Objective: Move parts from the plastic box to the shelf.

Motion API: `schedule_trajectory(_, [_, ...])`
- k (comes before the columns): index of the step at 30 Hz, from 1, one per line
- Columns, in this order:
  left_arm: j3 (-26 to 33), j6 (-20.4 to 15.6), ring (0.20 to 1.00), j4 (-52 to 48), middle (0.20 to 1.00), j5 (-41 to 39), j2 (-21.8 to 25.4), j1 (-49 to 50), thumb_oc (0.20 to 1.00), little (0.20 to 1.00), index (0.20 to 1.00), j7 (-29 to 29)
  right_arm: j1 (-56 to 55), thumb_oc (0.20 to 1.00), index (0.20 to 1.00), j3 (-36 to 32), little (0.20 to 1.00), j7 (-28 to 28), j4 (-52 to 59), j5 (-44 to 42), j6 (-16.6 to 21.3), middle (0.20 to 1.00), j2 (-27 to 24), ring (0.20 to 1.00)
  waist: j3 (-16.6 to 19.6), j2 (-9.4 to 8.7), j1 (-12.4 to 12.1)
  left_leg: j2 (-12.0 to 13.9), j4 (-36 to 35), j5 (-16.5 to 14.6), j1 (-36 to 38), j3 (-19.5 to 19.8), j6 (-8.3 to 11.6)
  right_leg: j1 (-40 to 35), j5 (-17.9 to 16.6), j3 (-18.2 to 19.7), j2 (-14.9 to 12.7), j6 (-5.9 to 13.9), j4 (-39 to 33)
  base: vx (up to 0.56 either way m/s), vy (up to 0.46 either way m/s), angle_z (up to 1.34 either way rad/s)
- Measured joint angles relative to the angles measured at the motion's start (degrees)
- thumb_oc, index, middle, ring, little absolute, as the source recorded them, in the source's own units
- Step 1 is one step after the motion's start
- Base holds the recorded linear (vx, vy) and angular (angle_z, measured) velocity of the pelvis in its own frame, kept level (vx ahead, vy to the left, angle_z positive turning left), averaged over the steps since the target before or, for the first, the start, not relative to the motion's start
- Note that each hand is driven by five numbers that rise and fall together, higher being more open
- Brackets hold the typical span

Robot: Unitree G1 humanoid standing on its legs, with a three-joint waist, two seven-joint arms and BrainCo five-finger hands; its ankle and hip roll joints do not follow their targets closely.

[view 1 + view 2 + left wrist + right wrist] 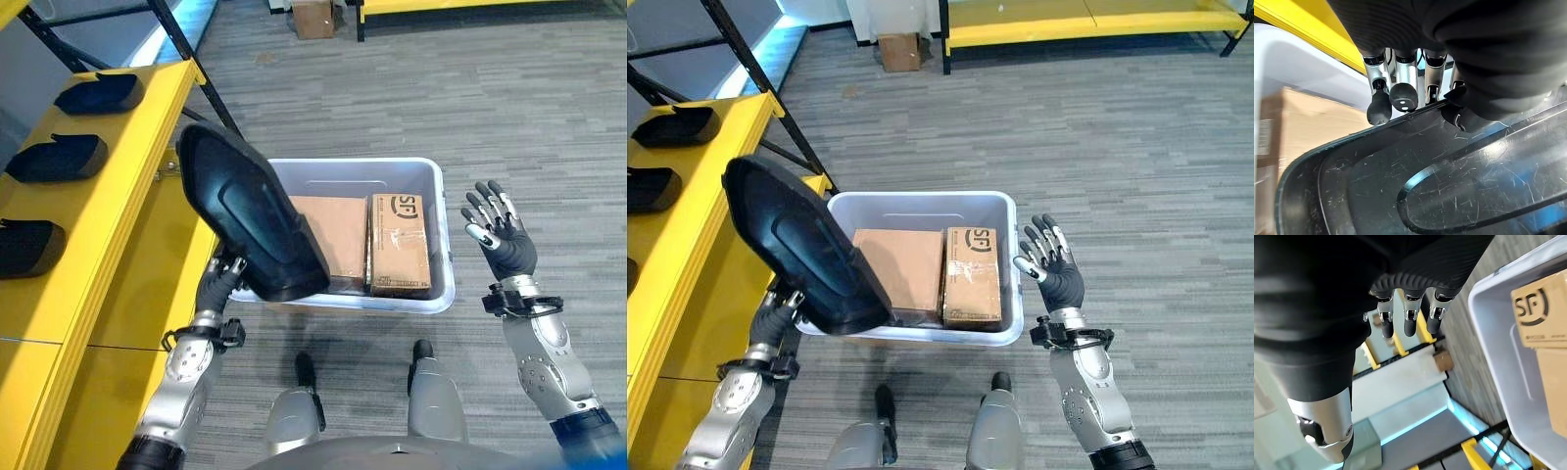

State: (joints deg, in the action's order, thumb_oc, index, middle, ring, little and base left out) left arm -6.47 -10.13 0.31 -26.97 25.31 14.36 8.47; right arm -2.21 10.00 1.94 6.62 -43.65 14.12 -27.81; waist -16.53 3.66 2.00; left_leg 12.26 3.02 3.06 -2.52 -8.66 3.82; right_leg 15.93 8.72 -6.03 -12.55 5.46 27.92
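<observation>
While the left hand (223, 279) gripped the black moulded part's (245, 220) lower edge above the plastic box's (441, 255) left rim, beside the yellow shelf (118, 206), two cardboard boxes (400, 243) lay inside. Right hand (505, 240) hovered with fingers spread, over bare carpet (549, 127).

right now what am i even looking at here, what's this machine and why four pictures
It is a two-legged humanoid robot with two arms. Two pictures come from cameras in its head, looking down; the other two come from cameras on its wrists.

On the floor in front of it stands a white plastic box with two cardboard boxes inside. The left robot hand has its fingers curled on the lower edge of a large black moulded part, held up above the box's left end. The right robot hand is open and empty, raised beside the box.

On the robot's left runs a yellow shelf with similar black parts on it.
</observation>
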Motion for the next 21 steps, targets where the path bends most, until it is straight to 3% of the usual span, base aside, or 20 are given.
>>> schedule_trajectory(1, [0.4,0.0,0.2,-0.7,0.2,-1.2,0.0,1.0,0.2,0.2,0.2,-0.8,1.1,1.0,1.0,0.4,1.0,-0.4,-0.1,0.0,-0.1,1.0,-0.2,1.0,0.8,0.09,-1.5,2.1,-1.0,0.2,-0.5,0.3,-0.67,1.9,2.7,-1.1,1.8,-2.62,4.7,-0.11,-0.33,0.37])
schedule_trajectory(2, [0.5,0.0,0.2,-0.9,0.2,-1.2,-0.3,1.7,0.2,0.2,0.2,-1.0,2.0,1.0,1.0,1.0,1.0,-0.6,-0.5,0.0,-0.1,1.0,-0.4,1.0,1.0,0.26,-2.2,3.2,-2.0,1.1,-0.1,0.9,-2.72,2.3,4.3,-2.3,2.7,-4.16,6.3,-0.11,-0.292,0.4])
schedule_trajectory(4, [0.4,0.1,0.2,-2.6,0.2,-1.3,-0.5,3.2,0.2,0.2,0.2,-1.9,4.8,1.0,1.0,2.3,1.0,-1.5,-1.3,0.0,-0.1,1.0,-0.7,1.0,1.5,1.31,-4.2,6.1,-5.0,4.0,-0.5,4.8,-11.47,3.3,7.5,-6.2,6.0,-8.95,9.8,-0.16,-0.317,0.53])
schedule_trajectory(5, [-0.3,0.3,0.2,-2.4,0.2,-1.1,-0.5,2.3,0.2,0.2,0.2,-2.4,4.0,1.0,1.0,1.7,1.0,-1.5,-1.2,0.1,0.1,1.0,-1.1,1.0,1.4,0.75,-4.2,6.2,-4.9,11.9,-2.2,4.8,-11.07,3.5,8.2,-7.8,5.1,-9.61,10.6,-0.16,-0.335,1.18])
schedule_trajectory(6, [-0.9,0.8,0.2,-1.7,0.2,-1.1,-1.7,1.2,0.2,0.2,0.2,-2.7,2.5,1.0,1.0,0.9,1.0,-1.5,-1.5,0.1,-0.1,1.0,-1.5,1.0,1.2,0.51,-3.6,5.7,-4.3,14.7,-4.3,4.8,-3.61,2.1,8.1,-11.8,3.0,-9.16,10.1,-0.08,-0.201,1.54])
schedule_trajectory(7, [-1.6,0.9,0.2,-0.7,0.2,-1.0,-2.3,0.4,0.2,0.2,0.2,-3.5,0.2,1.0,1.0,0.4,1.0,-1.4,-1.2,0.2,-0.2,1.0,-2.1,1.0,1.1,-0.53,-3.6,5.0,-3.5,15.3,-5.8,1.3,0.43,0.5,8.2,-14.6,1.7,-11.85,7.8,-0.14,-0.113,1.73])
schedule_trajectory(8, [-2.0,0.9,0.2,0.5,0.2,-1.0,-2.4,-0.2,0.2,0.2,0.2,-3.5,-1.7,1.0,1.0,-0.4,1.0,-1.4,-1.1,0.8,-0.2,1.0,-1.8,1.0,1.1,-0.43,-3.3,4.3,-1.9,14.7,-6.4,-1.4,2.13,-1.4,6.9,-16.2,1.5,-11.29,4.9,-0.12,-0.074,1.13])
schedule_trajectory(10, [-1.0,1.0,0.2,1.5,0.2,-0.5,-1.7,0.3,0.2,0.2,0.2,-3.3,-1.7,1.0,1.0,-0.3,1.0,-1.9,-1.2,1.8,-0.4,1.0,-1.9,1.0,1.1,-1.33,-5.9,2.2,1.5,11.9,-5.8,1.5,4.15,-2.2,3.9,-17.1,1.9,-12.51,-0.4,-0.16,-0.092,0.41])
schedule_trajectory(11, [1.2,1.0,0.2,2.1,0.2,-0.1,-1.9,0.3,0.2,0.2,0.2,-3.0,-1.8,1.0,1.0,-1.0,1.0,-1.9,-1.2,2.2,-0.8,1.0,-1.2,1.0,0.9,-1.65,-5.5,0.8,3.6,9.7,-3.4,2.2,4.8,-4.5,1.1,-18.3,3.2,-10.87,-7.6,-0.14,-0.119,0.35])
schedule_trajectory(12, [1.8,1.0,0.2,2.0,0.2,1.3,-1.5,0.0,0.2,0.2,0.2,-3.1,-1.8,1.0,1.0,-1.1,1.0,-1.9,-1.2,2.2,-0.8,1.0,-2.2,1.0,0.9,-1.95,-5.5,0.4,4.3,9.0,-1.0,1.6,5.47,-5.1,-0.7,-20.2,3.2,-12.33,-9.5,-0.11,-0.069,1.12])
schedule_trajectory(13, [3.3,1.2,0.2,1.9,0.2,3.9,-3.8,-1.4,0.2,0.2,0.2,-3.2,-4.9,1.0,1.0,-2.3,1.0,-1.9,0.1,2.2,-1.2,1.0,0.0,1.0,0.9,-2.36,-3.6,-3.4,19.8,0.3,-0.4,0.3,4.78,-10.5,-6.1,-26.4,3.1,-11.98,-19.6,-0.01,0.124,1.44])
schedule_trajectory(14, [4.7,0.9,0.2,0.9,0.2,4.7,-5.7,-0.9,0.2,0.2,0.2,-3.2,-7.4,1.0,1.0,-2.1,1.0,-3.0,2.4,2.2,-1.4,1.0,1.6,1.0,2.3,-2.4,-1.5,-9.3,21.5,-6.3,3.5,2.0,2.56,-11.8,-7.7,-27.8,3.7,-2.58,-24.4,-0.02,0.302,1.61])
schedule_trajectory(15, [5.1,0.8,0.2,-0.5,0.2,5.7,-6.1,-0.4,0.2,0.2,0.2,-3.2,-4.9,1.0,1.0,-3.0,1.0,-3.2,1.9,2.2,-1.4,1.0,2.1,1.0,3.8,1.41,-1.4,-9.2,12.4,-10.2,7.0,-0.6,-3.04,-6.1,-1.6,-28.6,4.2,-0.12,-15.1,0.01,0.36,1.38])
schedule_trajectory(16, [5.4,0.8,0.2,-2.9,0.2,6.0,-5.2,-0.2,0.2,0.2,0.2,-3.3,-4.1,1.0,1.0,-4.0,1.0,-3.2,2.6,2.2,-1.3,1.0,1.9,1.0,3.8,2.08,-0.2,-9.0,8.0,-13.3,8.4,-0.3,-2.96,-2.4,-0.4,-23.4,2.2,-4.46,-3.5,0.01,0.31,1.29])
schedule_trajectory(17, [5.4,1.6,0.2,-1.5,0.2,7.9,-4.8,1.0,0.2,0.2,0.2,-3.2,-3.6,1.0,1.0,-4.3,1.0,-3.3,-0.2,2.2,-2.5,1.0,3.7,1.0,4.5,0.09,-1.6,-12.1,-3.9,-12.3,13.2,0.1,-3.86,-3.1,-2.3,-19.8,1.5,-6.72,-6.5,-0.05,0.306,0.92])
schedule_trajectory(20, [7.0,1.6,0.2,-1.8,0.2,9.1,-3.3,2.8,0.2,0.2,0.2,-3.4,-1.7,1.0,1.0,-2.4,1.0,-3.7,-0.6,2.2,-2.6,1.0,4.0,1.0,4.5,0.04,-3.9,-13.6,-2.9,-10.4,10.3,0.4,-6.67,-2.8,-6.3,-20.2,2.2,-2.52,-13.9,-0.03,0.202,0.01])
schedule_trajectory(21, [7.1,1.8,0.2,-2.0,0.2,10.0,-4.0,2.7,0.2,0.2,0.2,-3.4,-0.5,1.0,1.0,-2.1,1.0,-4.0,-2.1,2.2,-2.9,1.0,4.2,1.0,5.1,1.99,-5.2,-11.2,-2.5,-8.7,7.4,0.4,-8.6,-2.0,-3.5,-23.5,1.9,-1.16,-12.6,0.03,0.178,0.01])
